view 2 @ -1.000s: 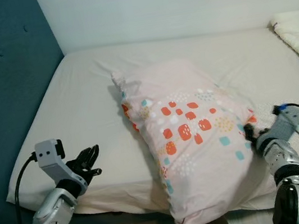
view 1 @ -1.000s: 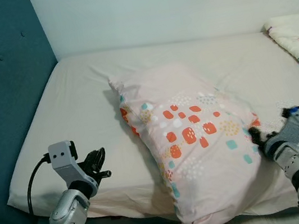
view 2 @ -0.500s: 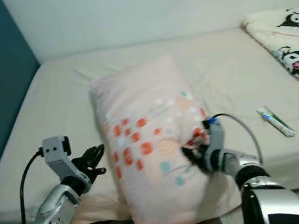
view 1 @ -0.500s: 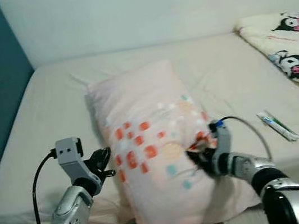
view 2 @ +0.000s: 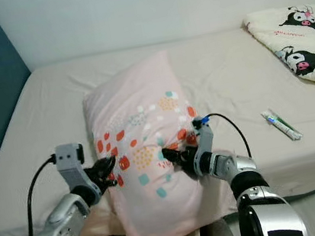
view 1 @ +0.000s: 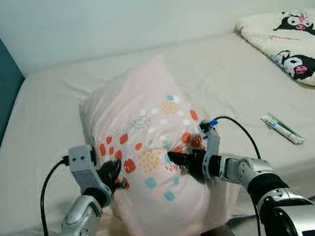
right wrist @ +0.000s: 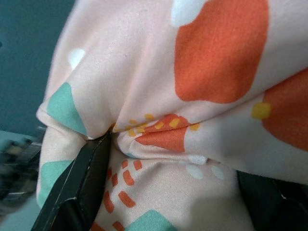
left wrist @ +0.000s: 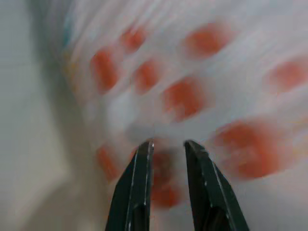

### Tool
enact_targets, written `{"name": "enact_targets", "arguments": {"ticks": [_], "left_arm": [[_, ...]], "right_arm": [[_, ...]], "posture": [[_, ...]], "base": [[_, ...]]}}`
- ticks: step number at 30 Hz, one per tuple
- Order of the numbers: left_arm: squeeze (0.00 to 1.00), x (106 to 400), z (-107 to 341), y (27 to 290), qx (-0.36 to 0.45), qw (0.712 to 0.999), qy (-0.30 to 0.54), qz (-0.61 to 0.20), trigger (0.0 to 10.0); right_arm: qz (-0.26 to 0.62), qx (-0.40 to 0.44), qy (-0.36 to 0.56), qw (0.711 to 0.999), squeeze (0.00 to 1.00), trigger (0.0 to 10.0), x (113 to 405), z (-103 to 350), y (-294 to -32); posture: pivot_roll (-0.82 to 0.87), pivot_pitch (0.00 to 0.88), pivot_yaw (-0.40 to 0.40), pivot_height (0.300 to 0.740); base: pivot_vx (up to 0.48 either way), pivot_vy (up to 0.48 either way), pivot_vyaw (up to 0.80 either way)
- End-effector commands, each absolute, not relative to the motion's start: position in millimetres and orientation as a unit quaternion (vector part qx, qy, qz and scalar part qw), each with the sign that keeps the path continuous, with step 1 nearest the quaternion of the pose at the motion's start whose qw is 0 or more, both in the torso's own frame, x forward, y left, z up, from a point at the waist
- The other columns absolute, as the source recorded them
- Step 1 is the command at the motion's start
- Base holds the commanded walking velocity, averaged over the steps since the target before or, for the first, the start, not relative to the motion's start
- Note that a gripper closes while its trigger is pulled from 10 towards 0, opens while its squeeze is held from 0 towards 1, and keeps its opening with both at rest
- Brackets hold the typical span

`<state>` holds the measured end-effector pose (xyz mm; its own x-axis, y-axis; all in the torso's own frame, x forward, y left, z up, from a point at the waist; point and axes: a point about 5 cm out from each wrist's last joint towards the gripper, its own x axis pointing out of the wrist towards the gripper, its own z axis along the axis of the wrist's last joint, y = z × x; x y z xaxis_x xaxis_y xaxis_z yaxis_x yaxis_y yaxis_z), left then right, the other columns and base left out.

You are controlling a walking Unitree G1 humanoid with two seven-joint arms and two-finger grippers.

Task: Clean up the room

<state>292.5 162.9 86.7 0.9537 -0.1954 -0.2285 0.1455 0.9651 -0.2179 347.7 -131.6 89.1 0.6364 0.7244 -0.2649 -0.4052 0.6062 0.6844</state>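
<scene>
Pillow [view 1: 142, 132] on bed [view 1: 44, 124], tube [view 1: 280, 129] rightward

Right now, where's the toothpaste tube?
The tube lies on the bed, right of the pillow, below the cartoon blanket.

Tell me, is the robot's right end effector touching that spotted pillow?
Touching. In the right wrist view, the right end effector has pillow fabric bunched between its black fingers.

You see a pale pink pillow [view 1: 142, 132] printed with orange, teal and white spots on the beige bed [view 1: 44, 124]; right of the pillow, a cream blanket [view 1: 296, 48] bears black-and-white cartoon figures.
</scene>
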Motion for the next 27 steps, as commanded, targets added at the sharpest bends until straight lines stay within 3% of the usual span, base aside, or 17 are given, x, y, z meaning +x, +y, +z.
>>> {"name": "enact_targets", "arguments": {"ticks": [1,6,11,12,15,16,17,21,22,24,27], "left_arm": [[0.00,290.0,66.5,170.8,-0.073,0.983,0.159,-0.060,10.0],[0.00,291.7,45.5,192.8,-0.063,0.983,0.167,0.033,10.0],[0.00,289.3,35.6,203.7,-0.088,0.975,0.188,0.074,10.0],[0.00,288.4,32.6,204.0,-0.105,0.973,0.193,0.076,10.0],[0.00,283.5,16.1,196.6,-0.306,0.926,0.206,0.075,10.0],[1.00,281.6,12.2,194.7,-0.375,0.902,0.198,0.077,10.0],[1.00,281.6,12.2,194.7,-0.375,0.902,0.198,0.077,10.0],[1.00,279.7,5.8,193.1,-0.510,0.841,0.156,0.085,10.0],[1.00,279.7,5.8,193.1,-0.510,0.841,0.156,0.085,10.0],[1.00,282.7,10.6,190.4,-0.571,0.810,0.121,0.067,10.0],[1.00,286.4,17.3,184.2,-0.608,0.787,0.101,0.031,10.0]], "right_arm": [[0.344,0.300,0.274,0.847,1.00,10.0,343.5,86.3,-126.8],[0.308,0.240,0.297,0.872,1.00,10.0,330.3,74.6,-156.6],[0.284,0.166,0.310,0.892,1.00,10.0,322.0,72.9,-177.7],[0.282,0.159,0.305,0.896,1.00,10.0,320.5,75.7,-182.8],[0.292,0.141,0.269,0.907,1.00,10.0,313.8,88.5,-200.2],[0.294,0.140,0.264,0.908,1.00,10.0,310.8,90.9,-205.2],[0.294,0.140,0.264,0.908,1.00,10.0,310.8,90.9,-205.2],[0.286,0.137,0.266,0.910,1.00,10.0,302.2,91.9,-215.9],[0.286,0.137,0.266,0.910,1.00,10.0,302.2,91.9,-215.9],[0.281,0.133,0.270,0.911,1.00,10.0,298.6,91.3,-218.8],[0.280,0.130,0.272,0.911,1.00,10.0,295.6,92.1,-220.0]], "posture": [[0.07,0.115,-0.049,0.595],[0.05,0.116,-0.050,0.595],[0.03,0.113,-0.040,0.595],[0.03,0.113,-0.040,0.595],[0.02,0.108,-0.041,0.595],[0.01,0.107,-0.040,0.595],[0.01,0.107,-0.040,0.595],[-0.01,0.115,-0.038,0.595],[-0.01,0.115,-0.038,0.595],[-0.02,0.119,-0.038,0.595],[-0.03,0.123,-0.039,0.595]], "base": [[0.000,0.000,0.00],[0.000,0.000,0.00],[0.000,0.000,0.00],[0.000,0.000,0.00],[0.000,0.000,0.00],[0.000,0.000,0.00],[0.000,0.000,0.00],[0.000,0.000,0.00],[0.000,0.000,0.00],[0.000,0.000,0.00],[0.000,0.000,0.00]]}}
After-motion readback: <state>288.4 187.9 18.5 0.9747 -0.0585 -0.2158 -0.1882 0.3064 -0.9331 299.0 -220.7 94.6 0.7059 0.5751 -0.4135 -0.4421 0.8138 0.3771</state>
